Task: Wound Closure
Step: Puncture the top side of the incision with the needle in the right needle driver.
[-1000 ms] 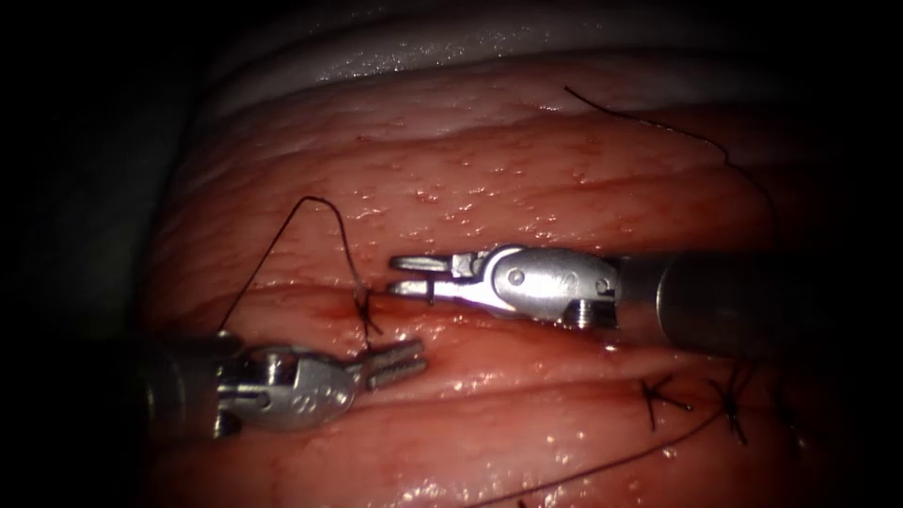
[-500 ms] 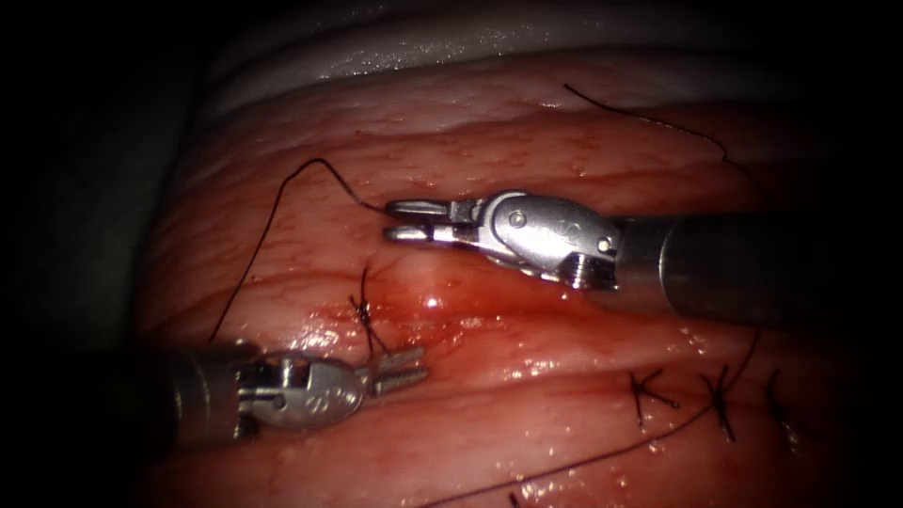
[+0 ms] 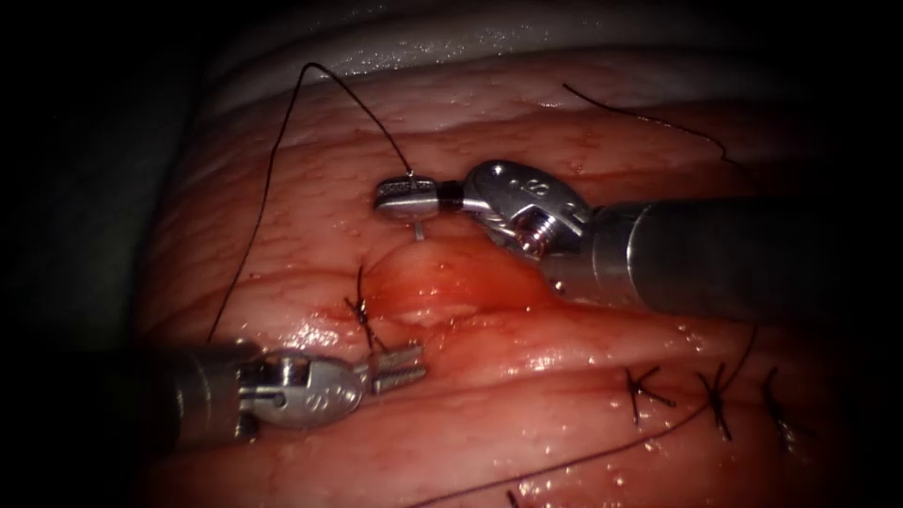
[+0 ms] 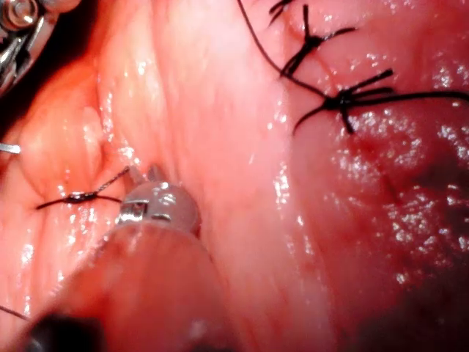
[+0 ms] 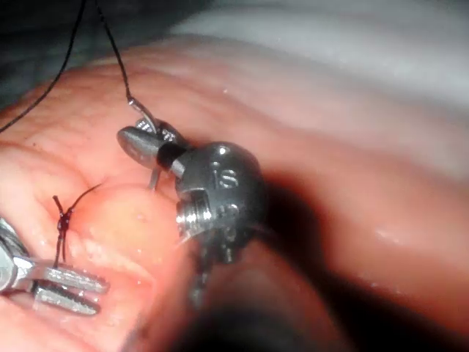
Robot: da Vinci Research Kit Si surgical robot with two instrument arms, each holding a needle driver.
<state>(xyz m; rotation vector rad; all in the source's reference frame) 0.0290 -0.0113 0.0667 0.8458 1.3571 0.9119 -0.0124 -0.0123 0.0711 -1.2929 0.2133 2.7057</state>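
My right tool [image 3: 404, 194] [image 5: 141, 141] has its jaws shut on the curved needle [image 3: 418, 229] [image 5: 153, 176] close to its thread end. Below the jaws the needle runs down into the tissue [image 3: 442, 282], which bulges up just beyond the left end of the cut. Dark thread [image 3: 282, 122] [image 5: 110, 44] rises from the needle's tail, arcs high and falls to the left. My left tool [image 3: 399, 368] [image 4: 143, 176] [image 5: 64, 287] lies low by the cut with its jaws slightly open and holding nothing. It sits right beside a tied knot [image 3: 362, 310] [image 4: 77, 196] [image 5: 61, 220].
Three finished stitches [image 3: 715, 400] [image 4: 341, 99] cross the cut to the right, with a long thread [image 3: 583, 461] trailing over them. Another strand [image 3: 649, 118] lies on the far tissue. Red fluid [image 3: 489, 325] wets the cut. The tissue's pale far edge [image 3: 470, 42] borders darkness.
The right tool moved up from the cut and rolled its wrist with the needle. The tissue beneath it now bulges, and the thread loop has lifted higher. The left tool hardly moved.
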